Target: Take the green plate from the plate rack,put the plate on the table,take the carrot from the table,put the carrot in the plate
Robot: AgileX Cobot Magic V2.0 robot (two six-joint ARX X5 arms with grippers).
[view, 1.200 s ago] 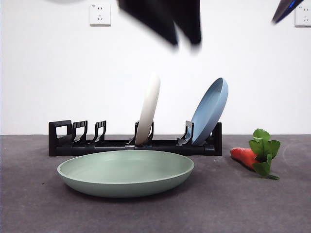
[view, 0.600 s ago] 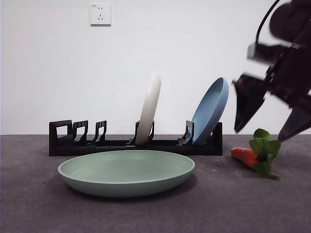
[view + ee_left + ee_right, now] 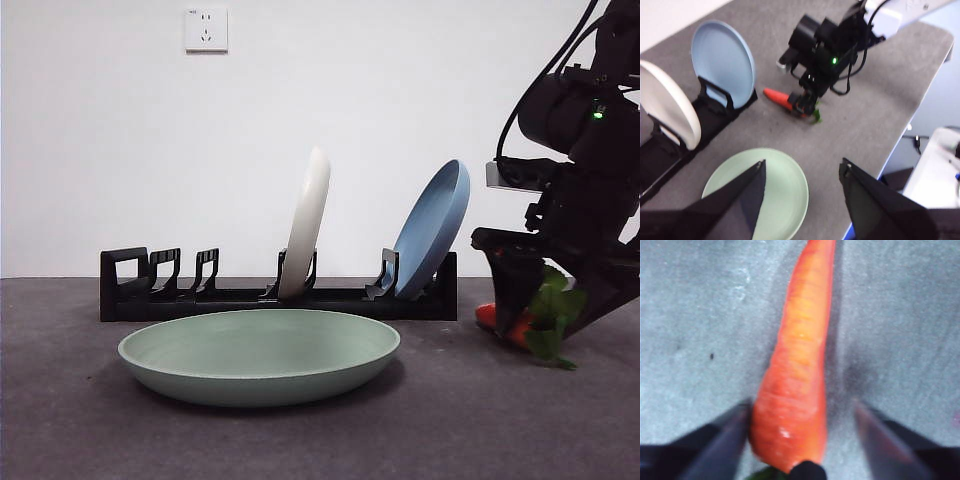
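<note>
The green plate (image 3: pixel 258 355) lies flat on the table (image 3: pixel 80 420), in front of the plate rack (image 3: pixel 200 297). To its right lies the carrot (image 3: pixel 488 316), its leaves (image 3: pixel 556 304) toward the right. My right gripper (image 3: pixel 550 312) has come down over the carrot. In the right wrist view the carrot (image 3: pixel 797 365) lies lengthwise between the open jaws, close against one jaw with a gap at the other. My left gripper (image 3: pixel 802 167) hangs open high above the green plate (image 3: pixel 785 190), holding nothing. From there the carrot (image 3: pixel 776 96) shows under the right arm (image 3: pixel 830 47).
A cream-white plate (image 3: pixel 307 225) and a blue plate (image 3: pixel 432 230) stand upright in the rack. The rack's left slots hold nothing. The table's edge (image 3: pixel 900 135) runs close behind the right arm. A wall socket (image 3: pixel 206 29) is on the white wall.
The right arm dropped from the upper right down onto the carrot, its jaws now straddling it. The dark arm at the top centre one second ago has left the front view.
</note>
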